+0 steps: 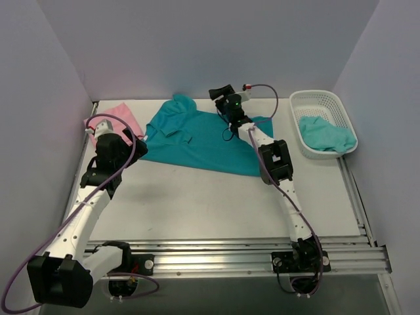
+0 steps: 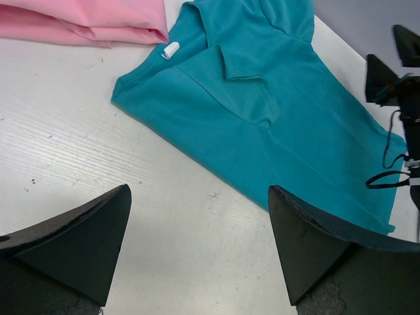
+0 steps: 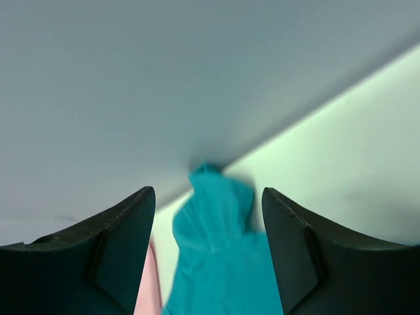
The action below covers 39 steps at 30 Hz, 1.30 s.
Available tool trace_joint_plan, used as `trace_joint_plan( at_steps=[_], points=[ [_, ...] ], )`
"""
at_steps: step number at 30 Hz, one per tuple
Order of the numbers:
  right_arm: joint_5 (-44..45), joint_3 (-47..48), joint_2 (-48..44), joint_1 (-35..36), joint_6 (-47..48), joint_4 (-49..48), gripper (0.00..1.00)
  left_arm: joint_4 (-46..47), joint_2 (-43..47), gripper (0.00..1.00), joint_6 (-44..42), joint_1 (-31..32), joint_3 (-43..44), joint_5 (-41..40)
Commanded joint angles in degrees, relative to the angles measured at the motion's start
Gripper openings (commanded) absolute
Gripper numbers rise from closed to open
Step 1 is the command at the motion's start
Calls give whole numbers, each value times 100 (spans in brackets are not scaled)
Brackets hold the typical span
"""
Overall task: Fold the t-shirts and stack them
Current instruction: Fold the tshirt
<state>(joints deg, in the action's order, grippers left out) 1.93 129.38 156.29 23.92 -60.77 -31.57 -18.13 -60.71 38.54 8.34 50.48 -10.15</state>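
The teal t-shirt lies spread out along the table's far edge, beside a folded pink shirt at the far left corner. The left fingers gape wide off its left side, and the right fingers gape wide above its far edge. To my eye, each should pinch an edge squarely and both should lift together.

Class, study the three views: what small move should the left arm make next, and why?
Probably lower the left gripper onto the near edge of the spread teal fabric t-shirt and close on it. Both it and the right gripper are open and empty, the shirt lies spread out and unfolded, and only the folded pink t-shirt looks finished.
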Motion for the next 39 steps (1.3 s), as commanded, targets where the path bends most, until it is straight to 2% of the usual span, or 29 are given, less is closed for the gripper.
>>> trace_joint_plan(
  at_steps=[1, 3, 5, 7, 12, 14, 16, 20, 27, 39],
  points=[
    [-174, 203, -255, -370, -594, -1122, 61, 99, 68, 94, -49, 36, -38, -4],
    [-474, -349, -729, -388, -480, -1429, 62, 343, -28, 94, -5, 36, -117, 5],
    [-589, -1334, -1616, -248, 46, -1457, 62, 599, -282, 94, 48, 36, -258, 83],
    [-484, -2195, -2486, -12, 624, -1159, 62, 854, -694, 94, 118, 54, -162, 154],
    [-11, -4207, -4245, 376, 1050, -1123, 62, 1951, -1776, 94, 101, 221, 216, -22],
    [175, -5101, -4640, 472, 1050, -1175, 62, 2225, -2566, 94, 144, 203, 697, 327],
    [254, -5614, -5133, 490, 1032, -1167, 62, 2410, -3320, 94, 188, 212, 1068, 496],
    [412, -6634, -5810, 561, 1111, -992, 61, 2708, -4176, 95, 425, 238, 1938, 629],
    [746, -7392, -6689, 719, 1366, -658, 61, 2947, -5003, 95, 865, 309, 2545, 427],
    [1081, -7471, -7138, 693, 1490, -279, 61, 2745, -5645, 95, 1173, 572, 2836, -91]
  ],
)
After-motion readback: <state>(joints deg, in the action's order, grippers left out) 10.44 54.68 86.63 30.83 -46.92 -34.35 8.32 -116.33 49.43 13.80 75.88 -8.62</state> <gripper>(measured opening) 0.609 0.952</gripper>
